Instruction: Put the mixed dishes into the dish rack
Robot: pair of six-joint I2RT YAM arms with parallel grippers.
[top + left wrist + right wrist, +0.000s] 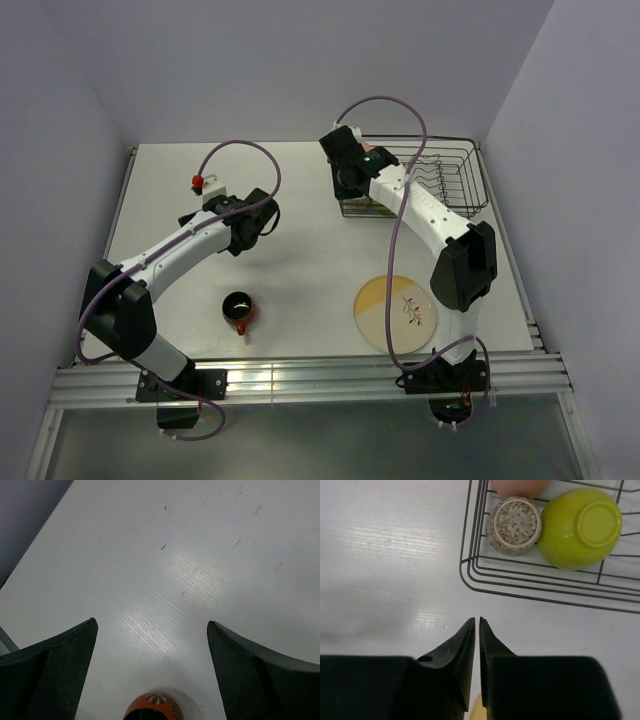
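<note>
White worktop (pixel 300 250) under both arms. At its far right corner, the dark wire dish rack (pixel 450 178). Flat on the worktop by the right arm's base, outside the rack, the large pale-yellow plate (pixel 405 310) with twig motif. In the rack's near-left corner, bottom up, the lime-green bowl (pixel 580 527); behind it, only an edge of the pink tumbler (pixel 519 486). Upright on the worktop near the left arm, the small orange mug (pixel 238 310). Against the bowl, inside the rack, the tiny speckled cup (pixel 514 524). Left fingers (pixel 82 640) spread wide, empty, just past the mug. Right fingers (pixel 469 635) pressed together on nothing, just outside the rack's corner.
</note>
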